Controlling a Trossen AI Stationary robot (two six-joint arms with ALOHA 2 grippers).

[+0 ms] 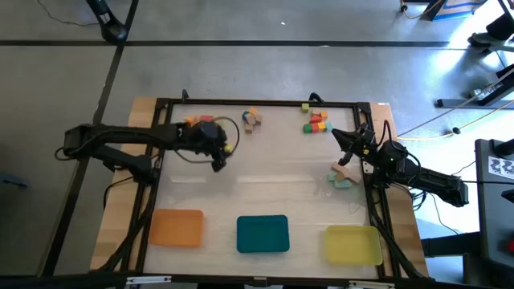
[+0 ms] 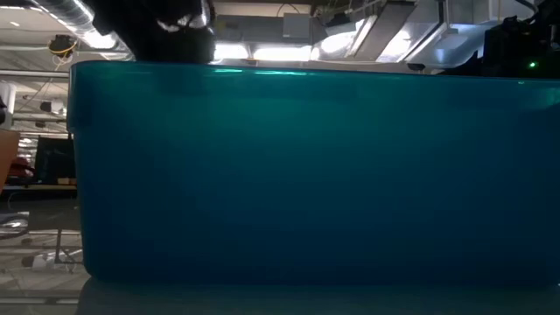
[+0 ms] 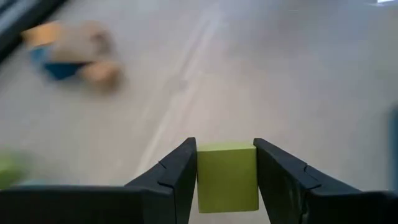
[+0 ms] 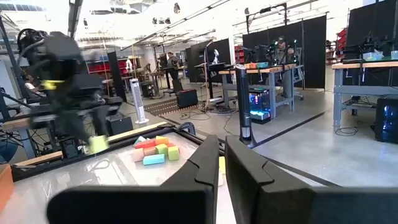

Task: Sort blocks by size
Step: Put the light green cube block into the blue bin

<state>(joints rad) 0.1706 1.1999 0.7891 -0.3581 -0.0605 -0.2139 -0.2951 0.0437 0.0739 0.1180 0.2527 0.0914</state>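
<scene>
Holding a yellow-green block [image 3: 227, 176] pinched between my left gripper [image 1: 219, 163] fingers, I judge sorting barely begun: orange tray [image 1: 176, 227], teal tray [image 1: 263, 234] and yellow tray [image 1: 352, 244] lie empty, well ahead. Block clusters [image 1: 316, 122] remain behind and beside me. My right gripper [image 1: 340, 139], pressed together, waits opposite; nothing obstructs.

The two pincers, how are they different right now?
The left pincer squeezes a yellow-green block; the right pincer is shut on nothing. The left pincer is over the table's far left part; the right pincer waits by its right edge. Both have dark fingers.
</scene>
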